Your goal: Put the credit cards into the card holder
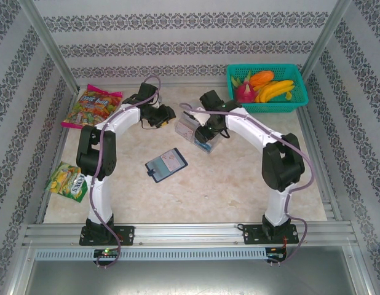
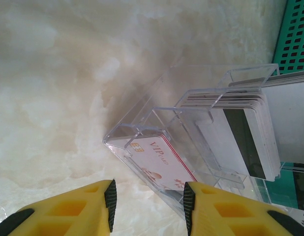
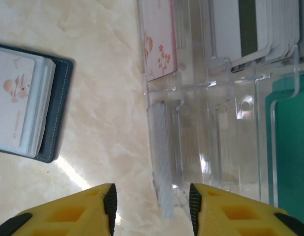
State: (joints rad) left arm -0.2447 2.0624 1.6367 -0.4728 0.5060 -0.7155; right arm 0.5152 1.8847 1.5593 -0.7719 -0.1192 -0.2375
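A clear acrylic card holder point(image 1: 189, 128) point(image 2: 142, 123) point(image 3: 230, 142) with several slots lies on the marble top between both arms. It holds a white VIP card point(image 2: 159, 160), a stack of credit cards with a dark stripe point(image 2: 245, 137) and a teal card point(image 3: 289, 147). Another stack of cards point(image 3: 162, 162) stands edge-on in its end slot, between the open fingers of my right gripper point(image 3: 152, 201) with a gap on each side. My left gripper point(image 2: 148, 199) is open above the table, off to the left of the holder. A navy wallet point(image 1: 166, 165) point(image 3: 58, 108) lies apart, more cards point(image 3: 19, 103) on it.
A teal basket point(image 1: 267, 87) of fruit stands at the back right, close behind the holder. A candy bag point(image 1: 91, 106) lies at the back left and a green snack pack point(image 1: 68, 180) at the left edge. Patterned walls close in the table.
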